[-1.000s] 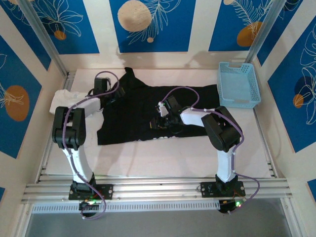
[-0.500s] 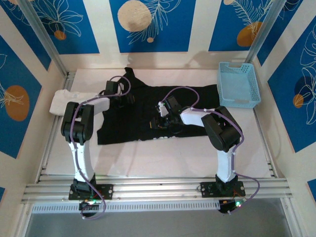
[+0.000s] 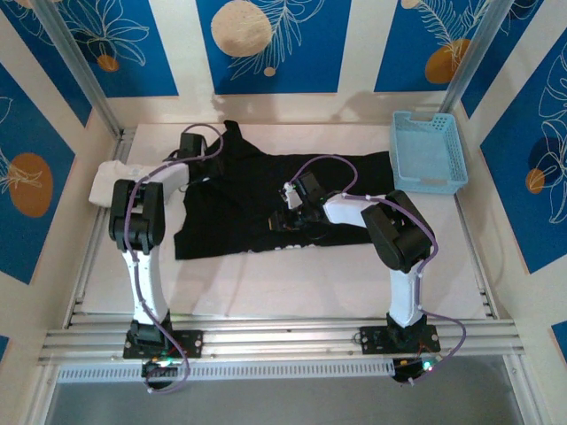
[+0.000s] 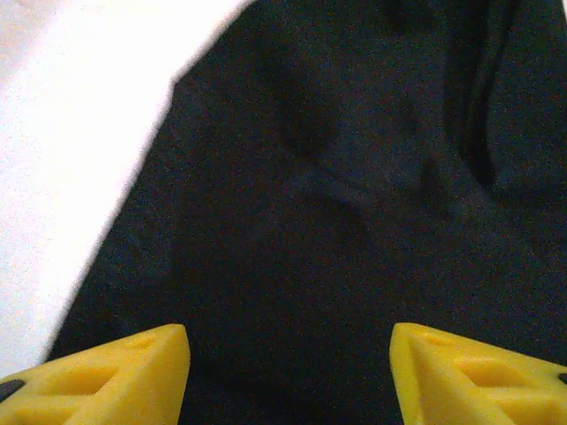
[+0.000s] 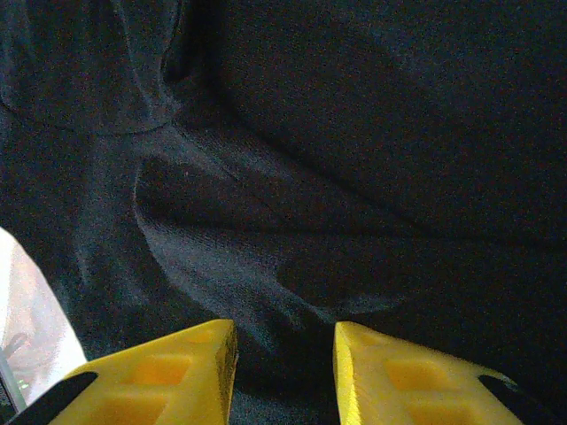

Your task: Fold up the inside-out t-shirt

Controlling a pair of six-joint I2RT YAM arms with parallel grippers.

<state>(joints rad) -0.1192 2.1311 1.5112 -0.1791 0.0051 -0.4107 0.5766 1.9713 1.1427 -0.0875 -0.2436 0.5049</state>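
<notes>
The inside-out t-shirt [image 3: 239, 190] lies spread black across the middle of the table, with a small whitish mark near its front hem. My left gripper [image 3: 213, 155] hovers over its far left part, near the sleeve. In the left wrist view that gripper [image 4: 288, 354] is open, with flat black cloth [image 4: 354, 177] under the wide gap. My right gripper [image 3: 279, 220] sits low on the shirt's middle. In the right wrist view a raised ridge of cloth [image 5: 221, 248] runs in between the fingers of that gripper [image 5: 285, 354], which is partly open.
A white t-shirt [image 3: 106, 181] lies bunched at the table's left edge, just beyond the black shirt's sleeve. A light-blue basket [image 3: 430, 150] stands at the back right. Bare table [image 3: 283, 283] stretches in front of the shirt. Metal posts rise at both back corners.
My left arm has swung inward, and its gripper has shifted right and then toward the far edge over the shirt's upper left. The right arm and the shirt have stayed put.
</notes>
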